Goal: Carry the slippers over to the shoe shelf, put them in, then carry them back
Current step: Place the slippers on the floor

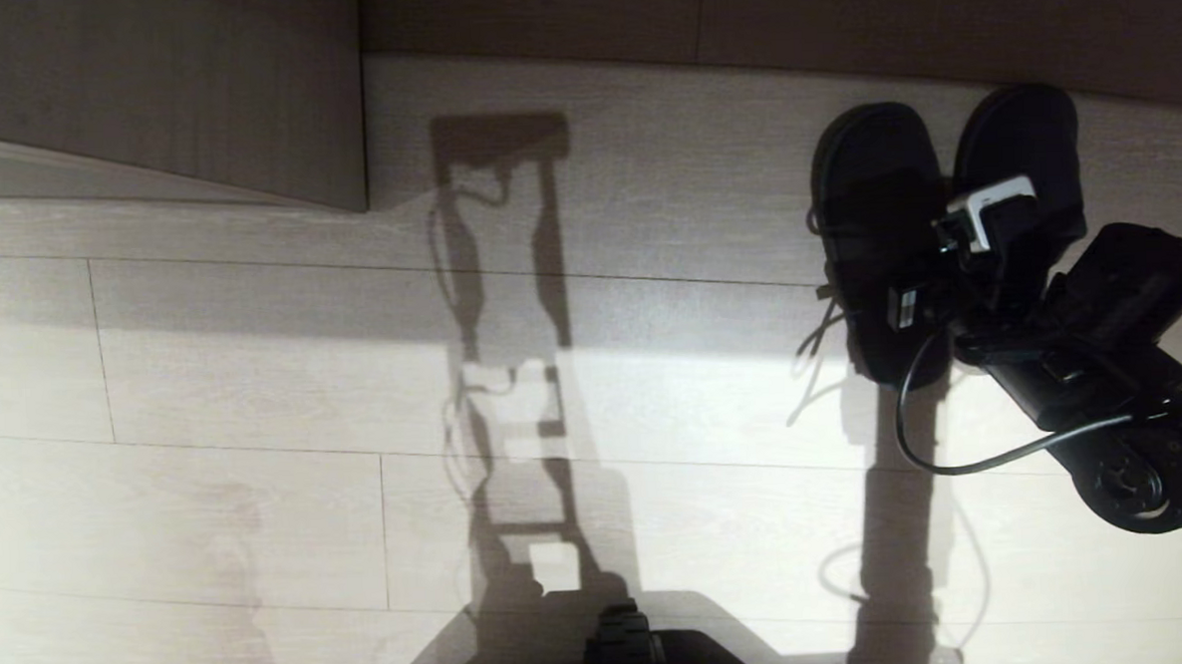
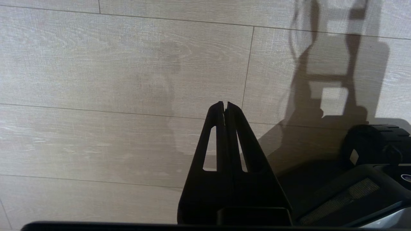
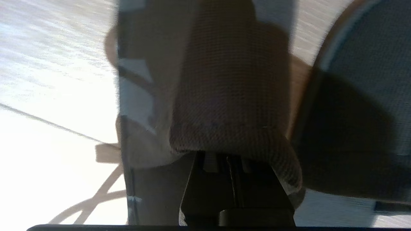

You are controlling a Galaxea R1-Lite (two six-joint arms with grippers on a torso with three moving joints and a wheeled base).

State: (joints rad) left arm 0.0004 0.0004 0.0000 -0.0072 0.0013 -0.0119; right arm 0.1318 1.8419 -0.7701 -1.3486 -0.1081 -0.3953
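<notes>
The slippers are two dark slides lying side by side at the right, one (image 1: 873,170) to the left of the other (image 1: 1026,128). My right gripper (image 1: 937,267) reaches to the left one from the right. In the right wrist view its fingers (image 3: 205,183) are pressed together and run under a woven strap band (image 3: 231,96), which hides the tips. The second slipper (image 3: 369,96) lies right beside it. The shoe shelf shows as beige wood-grain panels (image 1: 242,98) at the upper left and along the top. My left gripper (image 2: 225,104) hangs shut and empty over the floor.
Pale plank floor (image 1: 256,436) spreads below the shelf, crossed by my own long shadow (image 1: 513,375). My base (image 1: 625,650) shows at the bottom middle. A black cable (image 1: 956,466) loops off the right arm.
</notes>
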